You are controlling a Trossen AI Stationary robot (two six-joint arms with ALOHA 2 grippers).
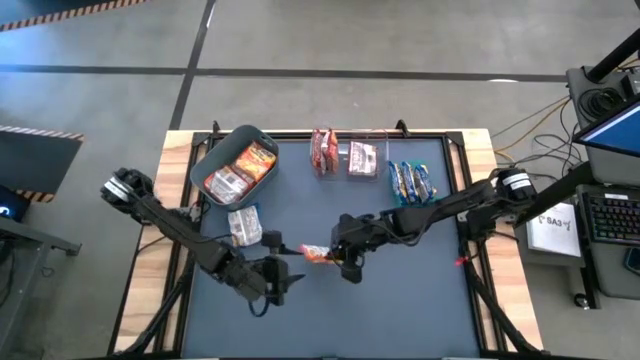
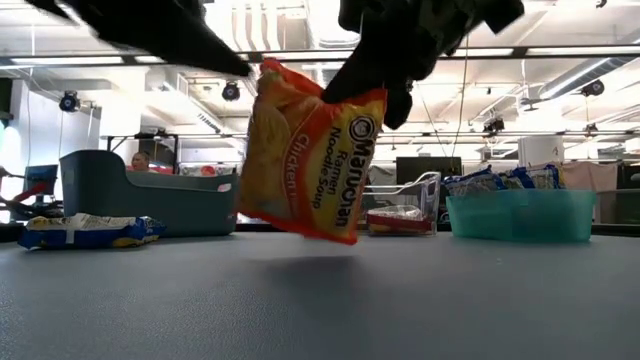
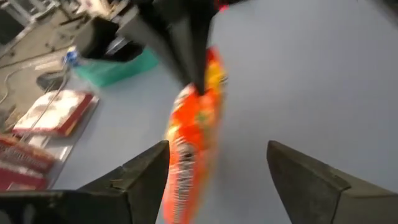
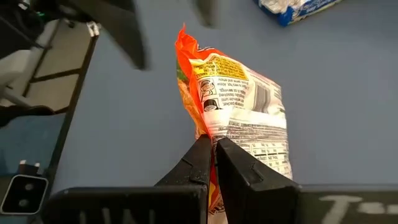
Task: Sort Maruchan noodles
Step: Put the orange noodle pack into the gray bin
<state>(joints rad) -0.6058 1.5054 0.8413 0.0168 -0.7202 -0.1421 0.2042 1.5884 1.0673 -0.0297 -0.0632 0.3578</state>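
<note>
My right gripper [image 1: 348, 262] jaws pinch the orange noodle packet [image 1: 316, 254] mid-frame above the table [image 1: 400, 310]; left gripper [image 1: 283, 283] jaws wide, empty. Grey bin [image 1: 212, 158] upper left holds orange packets [image 1: 240, 170].

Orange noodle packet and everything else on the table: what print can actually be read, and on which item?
"Maruchan" – front of the orange noodle packet, hanging from the right gripper.
"Ramen Noodle Soup" – same front.
"Chicken" – same front, pale letters.
Back panel print on that packet: too small to read.
Packets in the grey bin, clear bin and green bin: wrappers unreadable.
</note>
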